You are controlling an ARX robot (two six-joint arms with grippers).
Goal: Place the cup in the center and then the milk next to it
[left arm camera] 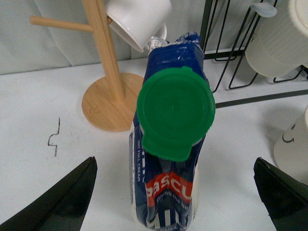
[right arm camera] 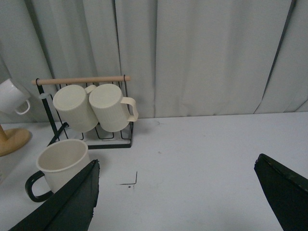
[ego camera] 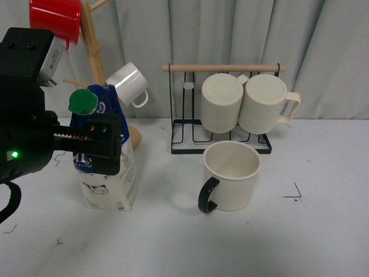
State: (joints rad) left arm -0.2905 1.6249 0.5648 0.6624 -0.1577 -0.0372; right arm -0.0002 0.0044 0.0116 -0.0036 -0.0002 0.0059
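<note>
The cup [ego camera: 230,176], cream with a black handle, stands upright on the white table in front of the wire rack; it also shows in the right wrist view as the cup [right arm camera: 62,161]. The milk [ego camera: 109,179], a blue and white carton with a green cap [ego camera: 83,101], stands to the cup's left. My left gripper [left arm camera: 175,202] is open, with one finger on each side of the milk [left arm camera: 166,192] near its top, both apart from it. My right gripper [right arm camera: 178,202] is open above bare table to the right of the cup, holding nothing.
A wooden mug tree [ego camera: 92,52] behind the milk carries a red mug [ego camera: 56,18] and a small white mug [ego camera: 130,82]. A black wire rack [ego camera: 222,144] holds two ribbed cream mugs [ego camera: 222,103]. A black corner mark [ego camera: 295,193] lies right of the cup. A curtain hangs behind.
</note>
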